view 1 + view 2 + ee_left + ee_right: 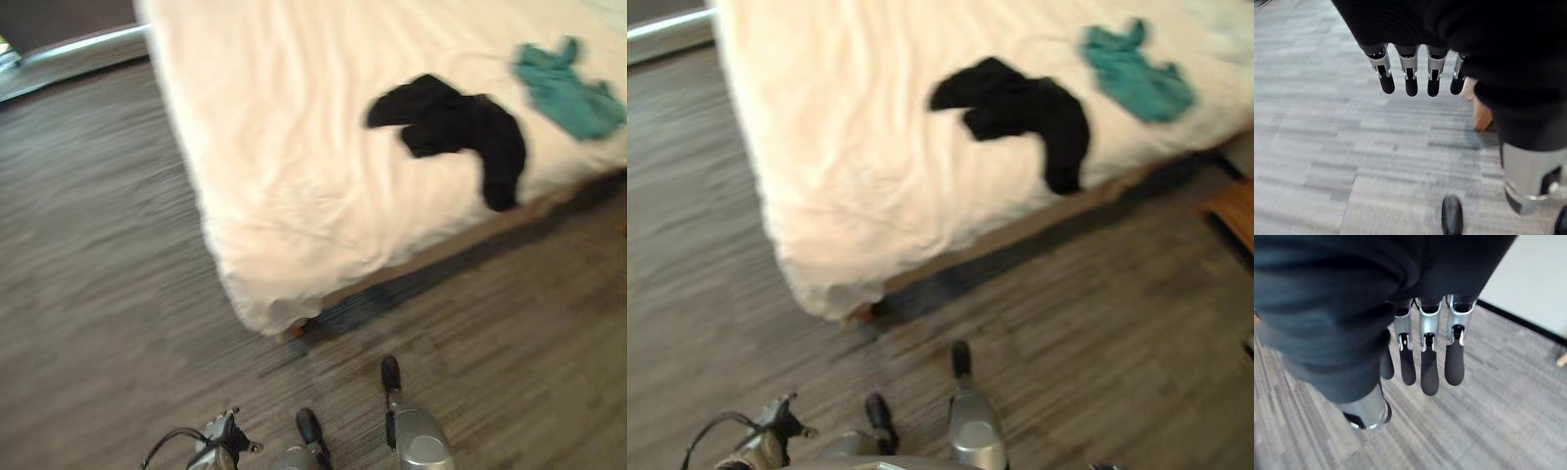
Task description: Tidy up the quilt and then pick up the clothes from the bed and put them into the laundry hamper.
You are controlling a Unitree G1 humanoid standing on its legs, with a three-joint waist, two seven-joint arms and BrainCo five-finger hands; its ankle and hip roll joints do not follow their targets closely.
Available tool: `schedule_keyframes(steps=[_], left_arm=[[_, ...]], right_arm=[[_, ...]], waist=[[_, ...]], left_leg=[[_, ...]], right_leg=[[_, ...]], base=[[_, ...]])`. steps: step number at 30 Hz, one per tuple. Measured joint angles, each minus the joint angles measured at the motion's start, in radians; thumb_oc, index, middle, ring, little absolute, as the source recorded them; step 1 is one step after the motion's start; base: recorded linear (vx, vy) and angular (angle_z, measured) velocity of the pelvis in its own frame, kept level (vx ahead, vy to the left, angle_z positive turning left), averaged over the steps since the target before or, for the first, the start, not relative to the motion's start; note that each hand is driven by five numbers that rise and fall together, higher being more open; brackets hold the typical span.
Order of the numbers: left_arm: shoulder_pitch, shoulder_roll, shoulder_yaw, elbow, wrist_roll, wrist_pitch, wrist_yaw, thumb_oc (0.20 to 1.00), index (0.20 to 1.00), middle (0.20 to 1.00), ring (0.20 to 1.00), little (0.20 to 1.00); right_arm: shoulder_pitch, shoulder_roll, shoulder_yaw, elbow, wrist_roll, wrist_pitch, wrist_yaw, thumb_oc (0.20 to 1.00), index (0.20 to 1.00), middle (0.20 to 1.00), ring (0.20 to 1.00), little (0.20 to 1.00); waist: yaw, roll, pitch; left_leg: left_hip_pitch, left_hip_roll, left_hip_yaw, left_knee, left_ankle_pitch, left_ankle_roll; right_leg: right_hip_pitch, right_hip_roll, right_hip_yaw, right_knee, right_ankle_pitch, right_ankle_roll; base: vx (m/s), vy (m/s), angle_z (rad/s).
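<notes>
Fig.: stand-off before the pick. I see my left hand (pixel 1410 73) and right hand (pixel 1425 357) hanging over bare wood-look floor (pixel 98 294), fingers straight, side by side and relaxed, holding nothing. Both hands sit well short of the bed (pixel 294 196), which lies ahead of them. The white quilt (pixel 843 176) looks roughly spread, w/ light wrinkles and its near corner draped over the mattress edge; whether it needs more smoothing I can't judge from here. The clothes lie on the quilt, well apart from either hand: a black garment (pixel 456 132) ahead and to the right, one end trailing to the bed's near edge, and a teal garment (pixel 563 88) just beyond it, farther right. My judgement: both are light, limp, non-fragile cloth that'll bunch and sag, so no stiff edge to grab. Best hold approx. mid-bundle on the black piece's thickest fold, fingers curled around a gathered wad, not a loose end.
</notes>
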Motion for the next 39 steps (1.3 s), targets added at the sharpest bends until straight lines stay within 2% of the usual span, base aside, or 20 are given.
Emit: schedule_keyframes(steps=[2,3,7,9,11,13,14,18,20,22,23,24,25,26,28,33,34,37,38,39], left_arm=[[-0.024,0.010,-0.004,-0.025,-0.001,0.001,0.001,1.000,1.000,1.000,1.000,1.000],[-0.026,0.012,-0.002,-0.029,0.001,-0.005,0.000,1.000,1.000,1.000,1.000,1.000],[-0.002,-0.026,-0.002,-0.024,0.001,-0.019,-0.003,1.000,1.000,1.000,1.000,1.000],[0.006,0.003,-0.003,-0.007,0.001,-0.015,-0.002,1.000,1.000,1.000,1.000,1.000],[0.042,-0.020,-0.023,-0.045,0.001,-0.019,-0.004,1.000,1.000,1.000,1.000,1.000],[0.058,-0.048,-0.022,-0.072,-0.010,-0.027,0.013,1.000,1.000,1.000,1.000,1.000],[0.036,-0.066,-0.014,-0.067,-0.011,-0.027,0.022,1.000,1.000,1.000,1.000,1.000],[-0.026,-0.067,-0.002,-0.064,-0.020,-0.048,0.053,1.000,1.000,1.000,1.000,1.000],[-0.025,-0.079,-0.013,-0.055,-0.020,-0.048,0.049,1.000,1.000,1.000,1.000,1.000],[-0.004,-0.083,-0.016,-0.042,-0.018,-0.045,0.034,1.000,1.000,1.000,1.000,1.000],[0.001,-0.088,-0.021,-0.039,-0.018,-0.042,0.031,1.000,1.000,1.000,1.000,1.000],[0.012,-0.087,-0.046,-0.027,-0.017,-0.038,0.026,1.000,1.000,1.000,1.000,1.000],[-0.003,-0.081,-0.066,-0.030,-0.008,-0.029,0.024,1.000,1.000,1.000,1.000,1.000],[-0.004,-0.053,-0.104,-0.035,0.004,-0.020,0.018,1.000,1.000,1.000,1.000,1.000],[-0.007,-0.061,-0.105,-0.051,0.033,-0.020,0.015,1.000,1.000,1.000,1.000,1.000],[-0.050,-0.043,-0.087,-0.055,0.041,-0.019,0.006,1.000,1.000,1.000,1.000,1.000],[-0.045,-0.042,-0.095,-0.045,0.055,-0.019,0.002,1.000,1.000,1.000,1.000,1.000],[0.014,-0.044,-0.118,-0.031,0.119,-0.021,-0.014,1.000,1.000,1.000,1.000,1.000],[0.024,-0.051,-0.106,-0.014,0.118,-0.022,-0.017,1.000,1.000,1.000,1.000,1.000],[0.026,-0.055,-0.103,-0.013,0.118,-0.022,-0.021,1.000,1.000,1.000,1.000,1.000]], right_arm=[[-0.008,0.060,0.072,-0.018,-0.041,0.000,0.006,1.000,1.000,1.000,1.000,1.000],[-0.005,0.080,0.084,-0.036,-0.059,-0.001,0.010,1.000,1.000,1.000,1.000,1.000],[-0.035,0.093,0.122,-0.045,-0.081,-0.015,0.011,1.000,1.000,1.000,1.000,1.000],[-0.096,0.113,0.196,-0.040,-0.134,-0.016,0.012,1.000,1.000,1.000,1.000,1.000],[-0.116,0.059,0.276,-0.111,-0.178,-0.025,0.007,1.000,1.000,1.000,1.000,1.000],[-0.191,0.031,0.329,-0.114,-0.231,-0.029,-0.001,1.000,1.000,1.000,1.000,1.000],[-0.198,0.030,0.323,-0.124,-0.244,-0.037,-0.003,1.000,1.000,1.000,1.000,1.000],[-0.128,0.036,0.327,-0.077,-0.270,-0.017,-0.010,1.000,1.000,1.000,1.000,1.000],[-0.119,0.036,0.311,-0.001,-0.270,-0.010,-0.008,1.000,1.000,1.000,1.000,1.000],[-0.088,0.035,0.307,0.006,-0.269,-0.009,0.001,1.000,1.000,1.000,1.000,1.000],[-0.084,0.026,0.310,0.005,-0.269,-0.010,0.002,1.000,1.000,1.000,1.000,1.000],[-0.080,0.021,0.309,-0.003,-0.269,-0.011,0.002,1.000,1.000,1.000,1.000,1.000],[-0.082,0.036,0.325,-0.020,-0.268,-0.006,0.001,1.000,1.000,1.000,1.000,1.000],[-0.101,0.042,0.305,-0.070,-0.268,-0.006,0.007,1.000,1.000,1.000,1.000,1.000],[-0.115,0.054,0.273,-0.080,-0.265,-0.012,0.006,1.000,1.000,1.000,1.000,1.000],[-0.133,0.084,0.231,-0.070,-0.209,-0.032,0.004,1.000,1.000,1.000,1.000,1.000],[-0.119,0.083,0.228,-0.055,-0.208,-0.031,0.003,1.000,1.000,1.000,1.000,1.000],[-0.130,0.067,0.229,-0.030,-0.216,-0.021,-0.007,1.000,1.000,1.000,1.000,1.000],[-0.125,0.056,0.229,-0.033,-0.221,-0.024,-0.006,1.000,1.000,1.000,1.000,1.000],[-0.122,0.050,0.230,-0.033,-0.224,-0.026,-0.007,1.000,1.000,1.000,1.000,1.000]], waist=[[0.007,0.020,-0.035],[-0.001,0.021,-0.044],[-0.007,0.048,-0.094],[0.062,-0.047,-0.095],[0.087,-0.047,-0.103],[0.145,-0.051,-0.098],[0.134,-0.031,-0.088],[0.098,0.012,-0.092],[0.118,0.026,-0.100],[0.116,0.016,-0.096],[0.112,0.037,-0.091],[0.114,0.076,-0.072],[0.091,0.057,-0.061],[0.084,0.044,-0.049],[0.068,0.049,-0.039],[0.031,0.071,-0.032],[0.023,0.066,-0.031],[0.044,0.091,-0.042],[0.026,0.089,-0.041],[0.021,0.084,-0.041]], left_leg=[[0.025,0.036,0.079,0.000,-0.011,-0.024],[0.034,0.041,0.082,0.000,-0.013,-0.027],[0.104,0.126,0.161,0.149,-0.015,-0.088],[-0.065,0.245,0.059,0.670,0.098,-0.130],[-0.225,0.209,-0.200,0.842,0.050,-0.132],[-0.301,-0.010,-0.416,0.754,-0.042,-0.117],[-0.342,-0.046,-0.422,0.639,-0.040,-0.113],[-0.360,-0.044,-0.427,0.194,0.072,-0.061],[-0.350,-0.041,-0.447,0.089,0.130,-0.023],[-0.306,-0.087,-0.446,0.078,0.181,0.045],[-0.270,-0.096,-0.436,0.082,0.191,0.068],[-0.232,-0.060,-0.395,0.084,0.165,0.083],[-0.211,-0.088,-0.399,0.087,0.128,0.126],[-0.175,-0.086,-0.397,0.056,0.135,0.126],[-0.094,-0.122,-0.391,0.002,0.113,0.144],[-0.070,-0.106,-0.466,0.007,0.045,0.105],[-0.049,-0.097,-0.479,0.007,0.009,0.091],[0.041,-0.024,-0.400,0.008,-0.041,-0.007],[0.053,-0.005,-0.396,0.056,-0.046,-0.025],[0.052,-0.011,-0.392,0.103,-0.044,-0.028]], right_leg=[[-0.038,-0.032,-0.145,0.149,-0.092,-0.001],[-0.039,-0.022,-0.152,0.150,-0.112,-0.003],[0.007,0.120,-0.066,0.126,-0.188,-0.151],[0.052,0.129,0.088,0.084,-0.157,-0.240],[0.101,0.158,0.199,0.025,-0.107,-0.233],[0.125,0.158,0.361,-0.030,-0.068,-0.199],[0.175,0.189,0.376,-0.079,-0.082,-0.173],[0.263,0.266,0.428,-0.109,-0.139,-0.205],[0.275,0.261,0.380,-0.100,-0.179,-0.125],[0.322,0.267,0.385,-0.083,-0.193,-0.161],[0.302,0.296,0.378,0.006,-0.203,-0.148],[0.219,0.340,0.356,0.265,-0.272,-0.077],[0.116,0.328,0.353,0.456,-0.277,-0.072],[-0.033,0.276,0.279,0.744,-0.319,-0.069],[-0.122,0.169,0.323,0.755,-0.346,-0.039],[-0.120,0.154,0.378,0.210,-0.298,0.009],[-0.101,0.147,0.335,0.115,-0.180,-0.010],[0.000,0.137,0.062,0.037,-0.065,-0.049],[0.044,0.153,0.072,0.030,-0.081,-0.117],[0.070,0.155,0.075,0.019,-0.105,-0.110]], base=[[0.17,-0.100,-1.22],[0.29,-0.203,-1.17],[0.29,-0.284,-1.16],[0.16,-0.052,-2.02],[0.17,0.229,-1.81],[0.26,0.189,-2.54],[0.37,0.298,-1.76],[0.35,0.235,-0.74],[0.49,0.258,-0.99],[0.34,0.188,-0.62],[0.23,0.197,-0.44],[0.14,0.145,-0.43],[0.38,0.313,-0.27],[0.23,0.165,-0.02],[0.48,0.165,0.11],[0.50,0.022,0.42],[0.73,-0.008,0.32],[0.42,-0.051,-0.41],[0.59,-0.150,-0.51],[0.39,-0.110,0.05]])
